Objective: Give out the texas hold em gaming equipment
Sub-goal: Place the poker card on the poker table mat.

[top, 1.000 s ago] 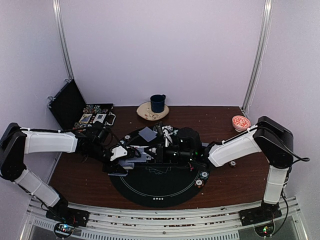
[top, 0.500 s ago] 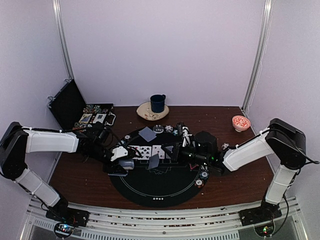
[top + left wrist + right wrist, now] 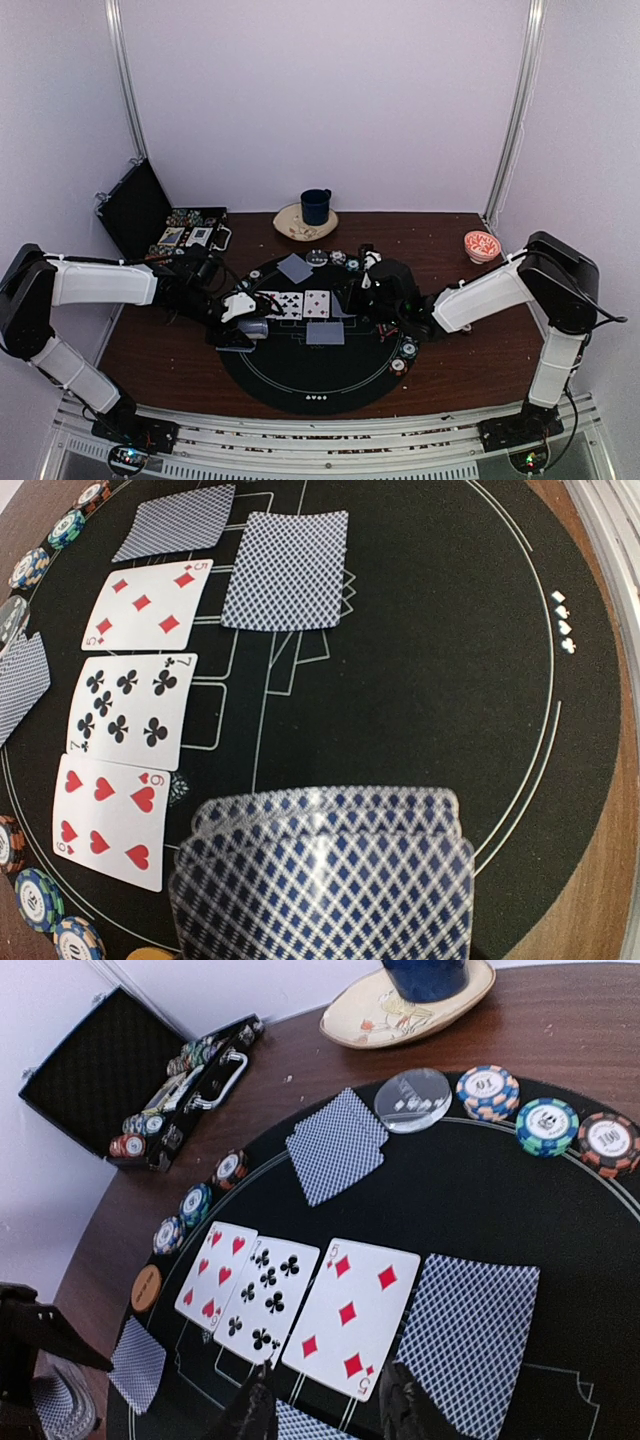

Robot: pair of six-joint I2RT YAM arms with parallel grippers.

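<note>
My left gripper [image 3: 247, 327] is shut on a fanned deck of blue-backed playing cards [image 3: 320, 880]; the deck hides its fingers. On the black round mat [image 3: 300, 385] three cards lie face up in a row: six of hearts [image 3: 215, 1275], seven of clubs [image 3: 265, 1295] and five of diamonds [image 3: 350, 1315]. One face-down card [image 3: 470, 1345] continues the row. Another face-down card [image 3: 287, 570] lies flat in front of it. My right gripper [image 3: 330, 1410] hovers open higher up, to the right of that card, holding nothing. Striped poker chips [image 3: 546, 1125], a clear disc [image 3: 413, 1100] and an orange disc [image 3: 146, 1287] ring the mat.
An open black case [image 3: 150, 210] with more chips stands at the back left. A dark blue mug [image 3: 316, 206] sits on a plate [image 3: 292, 228] behind the mat. A red-patterned bowl [image 3: 482, 245] is at the back right. Chips [image 3: 405, 350] lie by the mat's right rim.
My right gripper pulled back from the deck toward the right with a card, laid it face down on the mat and opened. The left arm kept still with the deck.
</note>
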